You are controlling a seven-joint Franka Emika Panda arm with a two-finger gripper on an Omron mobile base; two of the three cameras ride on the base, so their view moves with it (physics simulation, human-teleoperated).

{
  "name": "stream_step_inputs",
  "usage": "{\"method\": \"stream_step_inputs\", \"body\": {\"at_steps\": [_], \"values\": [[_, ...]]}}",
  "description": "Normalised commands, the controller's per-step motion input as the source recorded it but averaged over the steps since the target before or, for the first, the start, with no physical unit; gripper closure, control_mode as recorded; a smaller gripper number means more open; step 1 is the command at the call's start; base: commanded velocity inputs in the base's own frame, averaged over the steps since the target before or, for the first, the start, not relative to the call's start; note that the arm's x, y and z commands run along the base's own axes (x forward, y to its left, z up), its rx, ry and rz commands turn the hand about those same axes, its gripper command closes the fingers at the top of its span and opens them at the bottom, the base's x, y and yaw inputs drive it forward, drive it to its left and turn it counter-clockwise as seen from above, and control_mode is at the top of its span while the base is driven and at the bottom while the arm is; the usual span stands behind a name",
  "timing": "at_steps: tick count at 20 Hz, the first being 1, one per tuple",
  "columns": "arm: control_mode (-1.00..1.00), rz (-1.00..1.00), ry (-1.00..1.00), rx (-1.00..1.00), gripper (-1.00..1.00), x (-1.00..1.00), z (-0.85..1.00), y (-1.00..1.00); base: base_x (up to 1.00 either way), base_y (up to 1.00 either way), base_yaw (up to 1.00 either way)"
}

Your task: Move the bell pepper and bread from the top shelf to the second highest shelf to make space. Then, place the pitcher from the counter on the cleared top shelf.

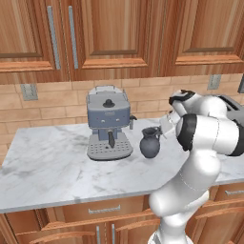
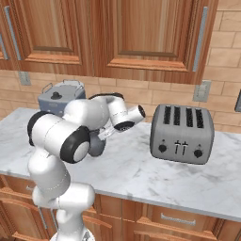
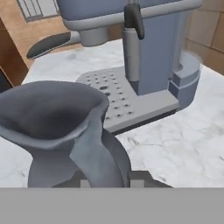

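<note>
The gripper [image 1: 165, 127] reaches in from the right side of the pitcher [image 1: 150, 142], level with its upper half, and its jaws are drawn in narrow around what looks like the jug's side handle; in the hand view the handle strap runs straight down to the two finger tips [image 3: 78, 180], one on each side of it. Starting with the big things: the counter [image 1: 52, 167] carries everything here, the espresso machine [image 1: 108, 123] stands toward the back on the pitcher's left, close beside it but apart, and the toaster [image 2: 182, 133] sits well off on the arm's other side. The pitcher stands upright on the marble, long axis vertical, spout turned away from the hand and toward the machine's drip tray. So the grip is a sideways one on an upright jug, and I'd judge the coming lift has to go straight up, keeping clear of the machine's spout beside it.
</note>
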Motion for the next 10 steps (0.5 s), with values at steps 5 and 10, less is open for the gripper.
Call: {"method": "stream_step_inputs", "body": {"at_steps": [5,10], "values": [[-1.0,-0.13,-0.2,0.0,1.0,-0.98,0.18,0.2,0.0,0.0,0.0],[-1.0,-0.44,-0.14,0.0,1.0,-0.75,0.75,0.14,0.0,0.0,0.0]]}}
